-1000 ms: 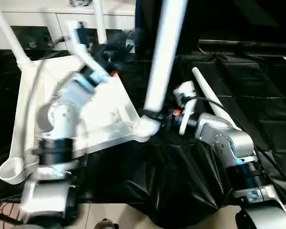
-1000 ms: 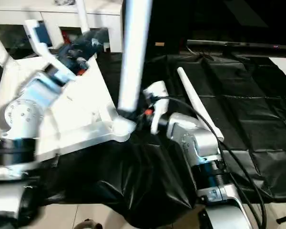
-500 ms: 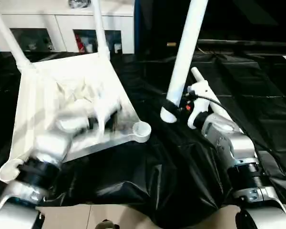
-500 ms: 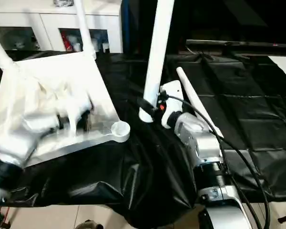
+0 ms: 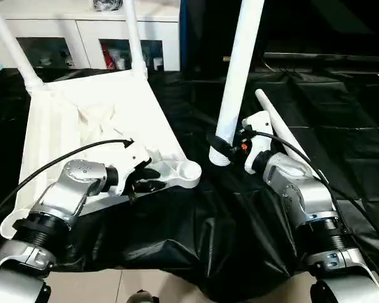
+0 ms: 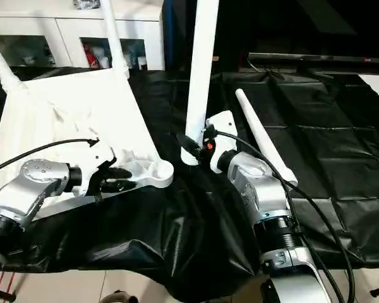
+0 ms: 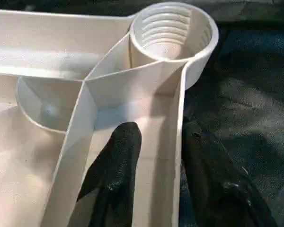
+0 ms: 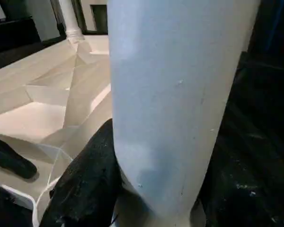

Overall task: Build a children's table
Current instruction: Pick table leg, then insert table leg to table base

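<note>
Left wrist view has the left gripper [image 7: 154, 177] straddling the tabletop [image 5: 82, 120] rim beside its empty socket [image 7: 173, 33]; right gripper [image 5: 222, 150] clamps 1 upright leg [image 5: 239, 69], seemingly light, stiff, slippery plastic.

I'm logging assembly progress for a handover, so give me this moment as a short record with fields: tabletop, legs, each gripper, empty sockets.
tabletop: white tabletop lies underside up on black sheet
legs fitted: two, standing in the far corners
legs loose: one lying on the sheet
right gripper: shut on a third leg, held upright, apart from the tabletop
left gripper: fingers either side of the tabletop's rim wall by the near corner socket
empty sockets: that threaded one, clearly; fourth corner unclear
</note>
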Tool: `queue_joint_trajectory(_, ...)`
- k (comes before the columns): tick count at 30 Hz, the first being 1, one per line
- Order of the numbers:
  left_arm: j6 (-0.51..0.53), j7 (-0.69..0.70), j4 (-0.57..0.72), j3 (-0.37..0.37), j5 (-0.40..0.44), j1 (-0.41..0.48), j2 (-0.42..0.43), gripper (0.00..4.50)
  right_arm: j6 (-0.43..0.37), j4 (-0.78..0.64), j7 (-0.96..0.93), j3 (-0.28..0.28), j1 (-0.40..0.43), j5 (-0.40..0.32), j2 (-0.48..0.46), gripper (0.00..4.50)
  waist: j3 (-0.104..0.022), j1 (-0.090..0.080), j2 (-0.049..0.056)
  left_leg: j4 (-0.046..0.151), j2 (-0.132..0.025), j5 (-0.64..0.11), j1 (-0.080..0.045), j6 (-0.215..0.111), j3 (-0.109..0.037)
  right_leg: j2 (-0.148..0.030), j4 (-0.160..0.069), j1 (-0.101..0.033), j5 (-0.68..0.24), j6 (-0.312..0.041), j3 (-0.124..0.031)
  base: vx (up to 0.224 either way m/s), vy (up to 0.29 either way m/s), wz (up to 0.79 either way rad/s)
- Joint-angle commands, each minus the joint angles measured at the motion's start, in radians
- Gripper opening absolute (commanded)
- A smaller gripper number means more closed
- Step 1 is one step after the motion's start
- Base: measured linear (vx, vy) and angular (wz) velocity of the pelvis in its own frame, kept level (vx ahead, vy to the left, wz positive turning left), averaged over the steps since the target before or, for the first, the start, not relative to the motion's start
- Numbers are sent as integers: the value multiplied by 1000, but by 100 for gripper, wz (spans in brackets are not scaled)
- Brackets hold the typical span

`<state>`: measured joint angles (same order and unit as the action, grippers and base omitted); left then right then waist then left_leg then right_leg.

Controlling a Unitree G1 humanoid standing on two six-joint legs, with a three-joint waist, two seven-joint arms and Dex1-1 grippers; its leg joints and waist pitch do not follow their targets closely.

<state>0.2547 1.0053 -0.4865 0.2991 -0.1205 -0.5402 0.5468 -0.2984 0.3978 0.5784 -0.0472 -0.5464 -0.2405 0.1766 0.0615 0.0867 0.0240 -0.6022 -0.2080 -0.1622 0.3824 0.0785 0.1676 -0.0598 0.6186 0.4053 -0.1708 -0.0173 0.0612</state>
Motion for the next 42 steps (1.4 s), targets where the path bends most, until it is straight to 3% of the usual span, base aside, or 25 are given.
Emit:
queue_joint_trajectory(1,-22,14,-29,-8,20,-4,16,129,16,-2,14,2,-4,8,2,191,-81,-4,18,71,-13,-250,-23,36,-4,-66,-66,-50,-176,-198,-43,0,0,0)
queue_joint_trajectory(16,-40,61,-22,-44,-12,10,7,3,20,3,44,-4,-8,5,9,191,-80,-3,16,73,-15,-259,-24,34,-4,-67,-66,-50,-185,-202,-43,0,0,0)
queue_joint_trajectory(22,-31,80,27,-48,-29,36,-8,0,-22,-30,124,-27,-2,-24,13,191,-82,-7,15,71,-16,-230,-21,19,-3,-67,-61,-53,-133,-216,-43,0,0,0)
queue_joint_trajectory(30,-26,49,99,-13,-27,68,-79,0,-34,-30,164,-58,-3,-18,8,191,-79,-2,11,72,-19,-236,-23,17,-2,-69,-65,-51,-171,-212,-44,0,0,0)
queue_joint_trajectory(33,-23,36,121,-4,-19,80,-103,0,-41,-24,177,-64,-8,-14,5,191,-78,-1,6,71,-17,-229,-21,7,0,-69,-68,-50,-197,-202,-45,0,0,0)
queue_joint_trajectory(37,-23,17,135,3,-6,86,-123,0,-51,-10,194,-81,-13,-2,6,191,-77,0,8,71,-15,-231,-20,2,0,-70,-75,-48,-262,-176,-45,0,0,0)
queue_joint_trajectory(42,-18,13,152,7,15,94,-129,0,-54,4,214,-117,-9,25,12,191,-79,0,7,72,-16,-219,-18,-1,-1,-70,-75,-47,-269,-163,-44,0,0,0)
